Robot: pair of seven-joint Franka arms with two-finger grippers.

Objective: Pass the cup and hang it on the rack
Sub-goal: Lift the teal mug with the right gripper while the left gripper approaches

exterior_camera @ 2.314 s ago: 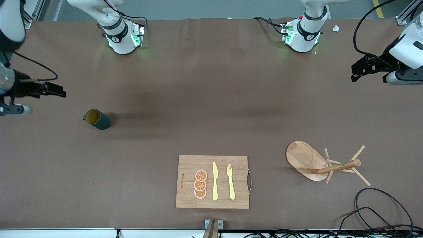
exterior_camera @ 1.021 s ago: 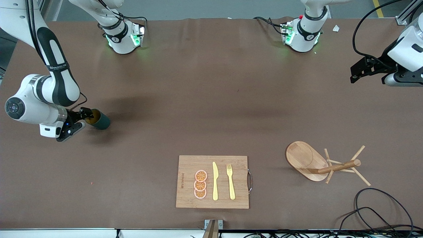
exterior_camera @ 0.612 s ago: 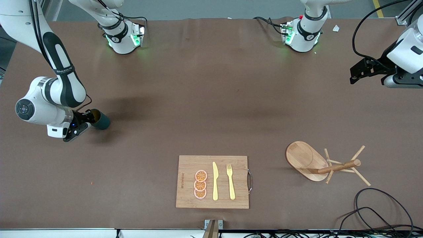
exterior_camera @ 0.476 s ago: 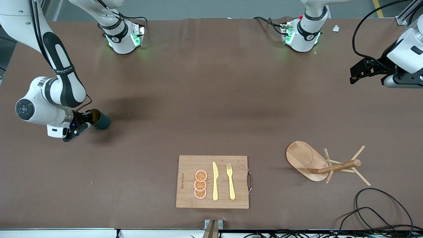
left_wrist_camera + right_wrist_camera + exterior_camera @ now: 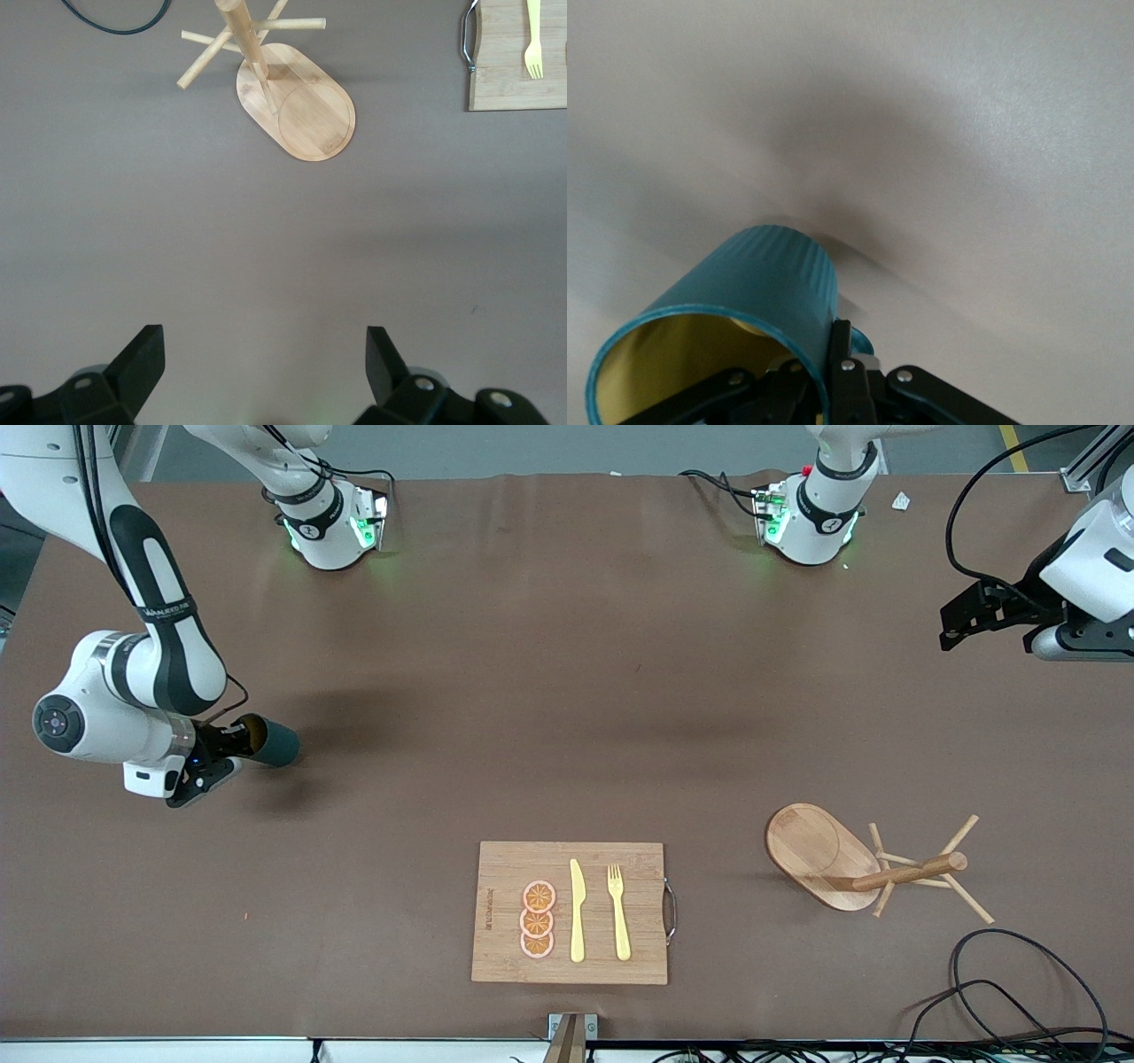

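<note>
Brown table (image 5: 567, 691) surface, both arm bases at its top edge in front view. Right gripper (image 5: 232, 741) at the right arm's end of table, clamped on rim of the cup (image 5: 270, 742); one finger inside the cup, one outside next to handle, per right wrist view (image 5: 843, 376). Cup (image 5: 744, 310) teal w/ yellowish inside, tipped on its side, mouth toward the gripper. Whether cup is touching table or just above it: cannot tell.

Left gripper (image 5: 961, 615) hangs over the left arm's end of table, jaws spread wide, holding nothing; fingers (image 5: 142, 359) apart in left wrist view. Arm waits.

Rack (image 5: 850, 864) stands upright nr the left arm's end, nearer front camera than left gripper; oval base, post w/ angled pegs (image 5: 266, 71). No cup on it.

Cutting board (image 5: 571, 912) at table's near edge, between the ends: knife (image 5: 577, 911), fork (image 5: 617, 912), three orange slices (image 5: 538, 919) on it. Black cable (image 5: 1019, 992) nr rack.
</note>
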